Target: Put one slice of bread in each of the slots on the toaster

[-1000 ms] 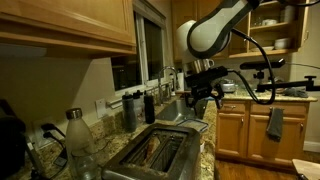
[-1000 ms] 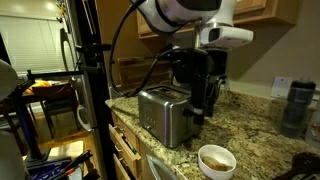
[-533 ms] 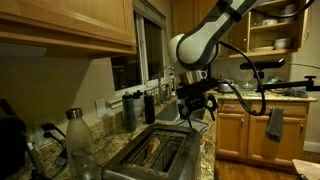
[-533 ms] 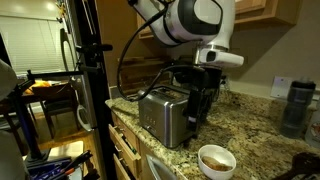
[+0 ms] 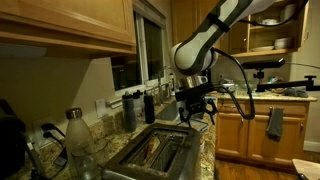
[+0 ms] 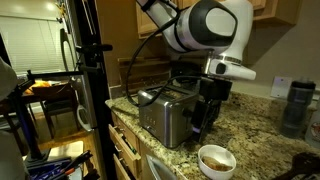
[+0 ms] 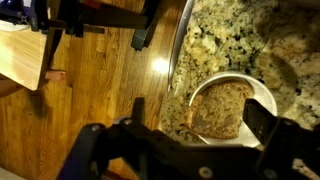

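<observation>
Wrist view: I look down at a slice of bread (image 7: 225,108). It lies flat in a white dish (image 7: 262,95).
My jaws: they are spread wide apart, and nothing is between them.
My gripper (image 7: 190,150): it is the dark shape along the bottom of the wrist view. One of my fingers (image 7: 92,150) is on each side (they look big and blurry).
Me and the bread: I hang over it. I do not touch it.
The dish: it sits on the speckled stone counter (image 7: 225,35), close to the counter's edge. Past the edge is the wood floor (image 7: 100,75).
Toaster: in an exterior view the shiny toaster (image 6: 163,115) stands on the same counter. I hang just beside one end of it. The dish is near it but apart from it.
Slots: in an exterior view the slots (image 5: 155,150) are two long openings on top of the toaster. Something brown shows inside them. I cannot tell if it is bread.
Bottle: a clear bottle (image 5: 78,140) with a silver cap stands next to the toaster.
</observation>
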You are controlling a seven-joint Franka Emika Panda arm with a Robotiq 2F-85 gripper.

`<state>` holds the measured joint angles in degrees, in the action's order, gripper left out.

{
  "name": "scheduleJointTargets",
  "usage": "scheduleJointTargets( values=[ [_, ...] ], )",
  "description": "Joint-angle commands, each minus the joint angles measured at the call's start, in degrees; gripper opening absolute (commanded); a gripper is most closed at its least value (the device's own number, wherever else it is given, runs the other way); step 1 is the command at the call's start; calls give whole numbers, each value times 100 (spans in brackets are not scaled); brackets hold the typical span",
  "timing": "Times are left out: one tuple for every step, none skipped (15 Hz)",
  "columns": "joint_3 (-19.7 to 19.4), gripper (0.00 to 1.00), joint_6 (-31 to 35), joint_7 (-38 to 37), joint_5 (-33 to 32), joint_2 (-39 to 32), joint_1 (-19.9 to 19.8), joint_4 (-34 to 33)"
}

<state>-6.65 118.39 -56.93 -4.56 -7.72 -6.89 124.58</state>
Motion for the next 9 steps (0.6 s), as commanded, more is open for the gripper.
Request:
scheduleJointTargets(
  values=[
    [-153,100,152,302,163,-157,-46,-54],
    [-186,100,183,377,182,-200,-60,-57],
    [-217,100,202,438,191,-233,-65,-65],
    [-250,100,216,498,198,-264,-70,-69],
    [-282,100,252,569,187,-285,-75,-58],
    [-307,100,284,630,189,-310,-83,-56],
    [-328,100,314,705,189,-328,-91,-55],
    [-349,100,362,777,193,-352,-101,-54],
    [-368,100,410,832,188,-381,-106,-59]
  ],
)
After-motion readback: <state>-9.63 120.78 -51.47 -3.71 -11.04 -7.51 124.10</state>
